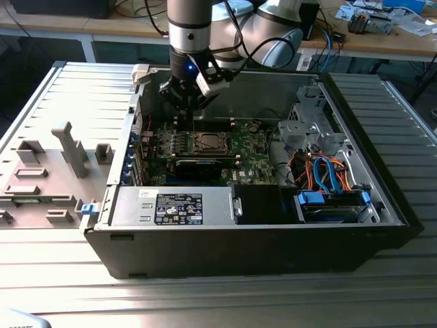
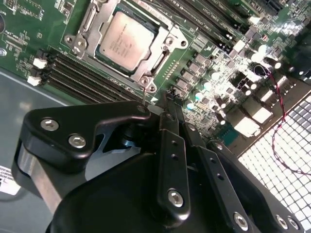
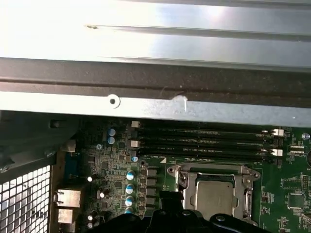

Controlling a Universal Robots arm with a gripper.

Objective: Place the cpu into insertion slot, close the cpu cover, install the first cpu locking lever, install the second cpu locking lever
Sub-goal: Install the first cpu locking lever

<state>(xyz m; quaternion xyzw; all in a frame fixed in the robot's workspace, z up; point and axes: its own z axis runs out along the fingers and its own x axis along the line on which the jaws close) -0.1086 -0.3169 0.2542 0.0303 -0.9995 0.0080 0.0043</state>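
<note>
Inside the open black computer case (image 1: 273,225), lying on its side on the ribbed grey surface (image 1: 205,301), the green motherboard (image 1: 249,147) faces up so the arm can reach straight down to it. From the exterior view, the black end effector (image 1: 186,102) hangs just above the board's rear edge, with the small square silvery-rimmed insertion slot (image 1: 207,142) near and slightly toward the camera from it.

In the second wrist view, the flat square silvery-grey cpu (image 2: 127,41) already sits in the slot, and the thin silvery cpu cover (image 2: 162,52) frames it, apparently lying down over it. The end effector's dark fingers (image 2: 171,141) look pressed together and hold nothing; their tips sit just beside the socket's corner, near the row of long black memory slots (image 2: 82,73).

In the first wrist view, the cpu (image 3: 212,195) lies just beyond the end effector's black body (image 3: 165,218), with the memory slots (image 3: 204,143) and the case's grey metal wall (image 3: 155,43) farther off.
</note>
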